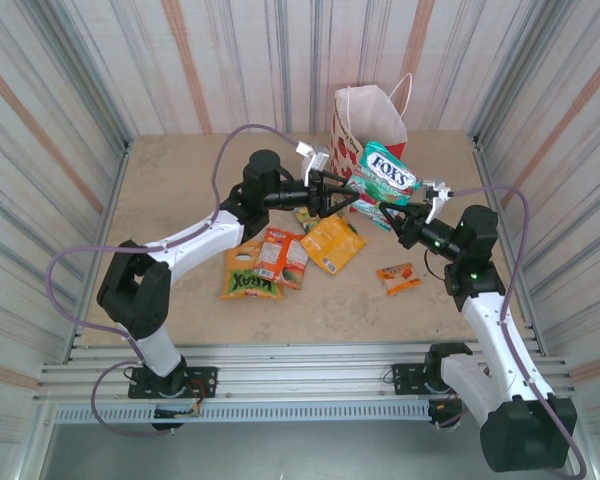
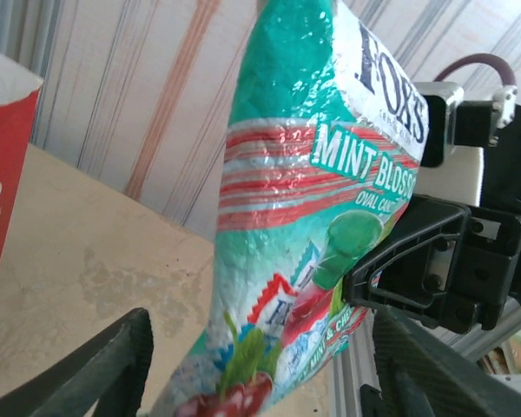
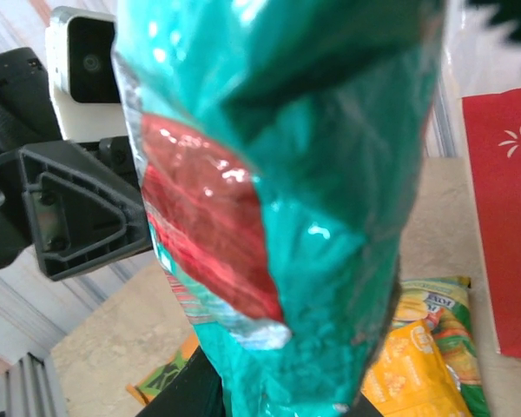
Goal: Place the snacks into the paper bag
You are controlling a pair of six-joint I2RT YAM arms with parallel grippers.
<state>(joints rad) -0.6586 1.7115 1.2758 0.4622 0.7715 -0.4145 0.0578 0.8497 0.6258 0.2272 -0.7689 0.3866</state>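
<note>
You've got mint pkt (image 1: 385, 172) up beside bag (image 1: 365, 110), R pincer (image 1: 388, 212) clenched on it, L pincer (image 1: 348, 196) released; approx 5 snacks (image 1: 332, 243) left on worktop (image 1: 180, 190), so task looks early.

A: Walls?
B: Wall coverings on three sides, white with grey and rust-orange vertical stripes.
A: Surface?
B: Mottled beige bench (image 1: 180, 180); silver slotted metal rails (image 1: 300, 375) along near edge. Light even.

white links (image 1: 195, 238), black joints (image 1: 265, 170) (lilac cables (image 1: 70, 262))
</note>
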